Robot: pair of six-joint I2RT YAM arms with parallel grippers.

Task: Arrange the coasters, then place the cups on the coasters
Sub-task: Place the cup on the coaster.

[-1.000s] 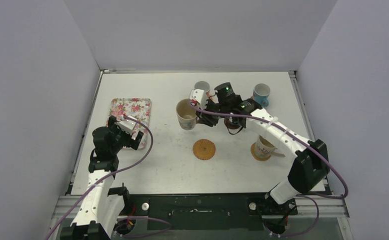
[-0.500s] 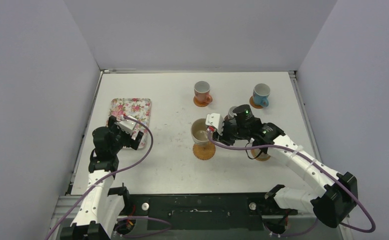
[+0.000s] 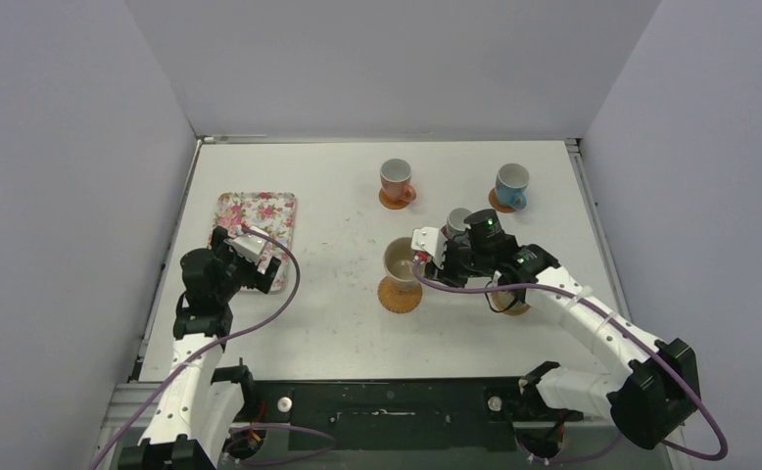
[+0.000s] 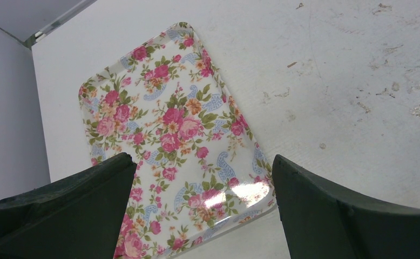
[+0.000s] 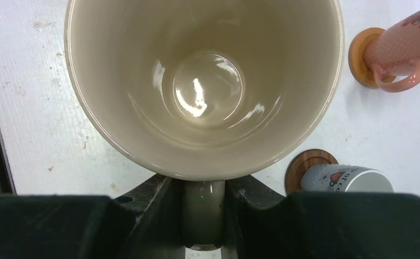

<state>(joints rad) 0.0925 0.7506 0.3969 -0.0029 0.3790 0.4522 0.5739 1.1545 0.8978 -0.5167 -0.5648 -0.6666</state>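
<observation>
Gripping the handle of a large cream cup [image 5: 202,86], my right tool [image 5: 203,200] is pinched narrow on it, one finger [image 5: 156,197] on each side of the handle. The cup is upright, its mouth open to the wrist camera and nothing inside. From above, it sits over the far part of a woven orange coaster [image 3: 398,297] near the middle of the desk [image 3: 328,323]. The near edge of that coaster shows in front of the cup. I cannot tell whether the base is touching the coaster or hanging just above it.

Just beside my right tool, on its far side, a small grey cup [image 3: 457,219] stands on the dark brown coaster [image 5: 306,164]. Farther back, the salmon-pink cup [image 3: 396,177] stands on an orange coaster [image 3: 393,200]. Well to its right, the light blue cup [image 3: 511,183] stands on another coaster [image 3: 499,205]. An orange rim of one more coaster [image 3: 516,309] shows under my right forearm; whatever stands on it is mostly hidden.

My left tool [image 4: 201,167] is spread wide and holds nothing. It hangs over the near end of the floral tray [image 4: 170,124], which lies flat on the left side of the desk, well apart from the cups.
</observation>
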